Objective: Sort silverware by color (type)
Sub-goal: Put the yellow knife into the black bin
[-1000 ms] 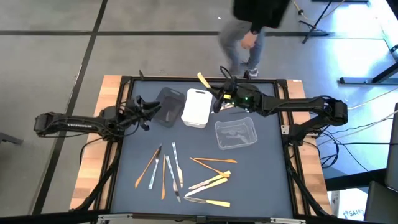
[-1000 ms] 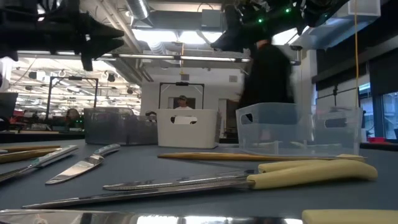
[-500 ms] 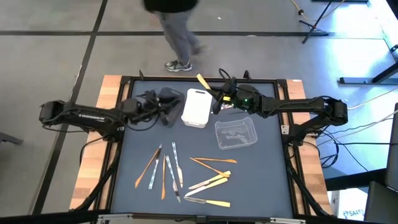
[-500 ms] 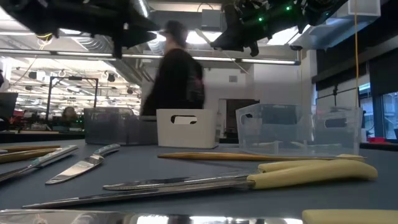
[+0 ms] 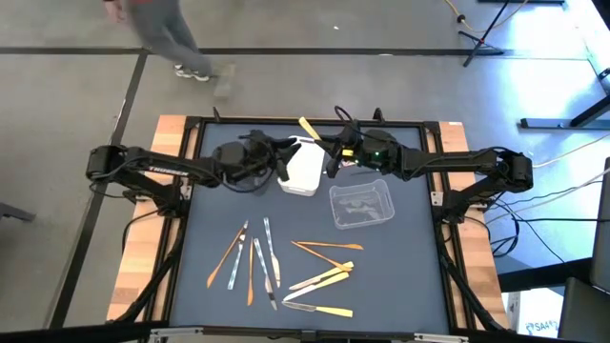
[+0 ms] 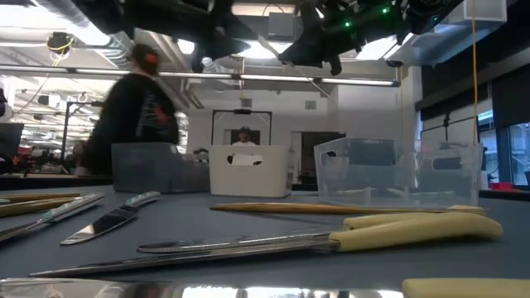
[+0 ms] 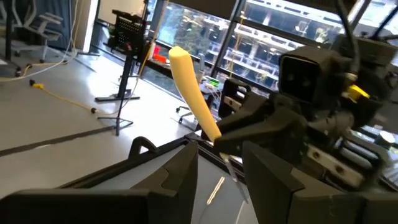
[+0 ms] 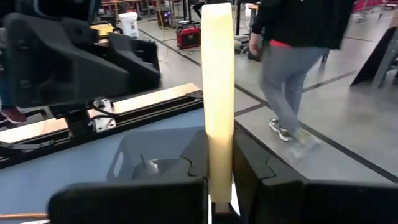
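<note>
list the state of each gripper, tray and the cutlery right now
right gripper: shut on the yellow-handled utensil, raised by the white tray
left gripper: open, empty, facing that utensil
white tray: upright, under the grippers; contents not visible
clear tray: upright, holds silver pieces
dark tray: upright, mostly hidden under the left arm
loose silverware: lying flat, unsorted on the mat

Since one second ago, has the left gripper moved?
Yes. In the high view the left gripper has travelled rightward across the table's far end, from left of the grey tray to the white bin, close to the right gripper and its pale yellow utensil.
</note>
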Robot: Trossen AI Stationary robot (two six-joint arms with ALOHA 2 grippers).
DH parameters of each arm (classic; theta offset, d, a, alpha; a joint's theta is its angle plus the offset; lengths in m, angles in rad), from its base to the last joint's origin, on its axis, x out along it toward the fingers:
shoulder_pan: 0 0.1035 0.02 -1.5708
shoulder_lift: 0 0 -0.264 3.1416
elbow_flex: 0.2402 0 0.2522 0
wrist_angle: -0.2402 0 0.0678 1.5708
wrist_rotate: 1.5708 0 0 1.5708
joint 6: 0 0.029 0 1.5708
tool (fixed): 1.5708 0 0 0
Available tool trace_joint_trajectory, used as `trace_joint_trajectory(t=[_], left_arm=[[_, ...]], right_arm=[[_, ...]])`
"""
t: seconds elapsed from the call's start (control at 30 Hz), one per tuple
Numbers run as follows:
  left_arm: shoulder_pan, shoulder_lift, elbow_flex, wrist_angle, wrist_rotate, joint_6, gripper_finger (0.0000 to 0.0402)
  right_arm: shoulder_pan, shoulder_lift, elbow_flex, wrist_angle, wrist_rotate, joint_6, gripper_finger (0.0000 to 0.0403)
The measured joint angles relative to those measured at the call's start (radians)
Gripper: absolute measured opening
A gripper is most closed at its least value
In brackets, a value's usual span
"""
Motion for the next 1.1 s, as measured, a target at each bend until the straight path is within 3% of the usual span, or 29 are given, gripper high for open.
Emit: trace_joint_trajectory(t=[0.3,1.1], left_arm=[[0.012,0.081,0.071,0.0,0.013,-0.006,0.0119],[0.012,0.083,0.078,0.047,0.005,-0.009,0.0119]], right_arm=[[0.0,0.0,0.0,0.0,-0.039,0.001,0.0026],[0.046,0.0,0.0,-0.002,-0.084,-0.005,0.0026]])
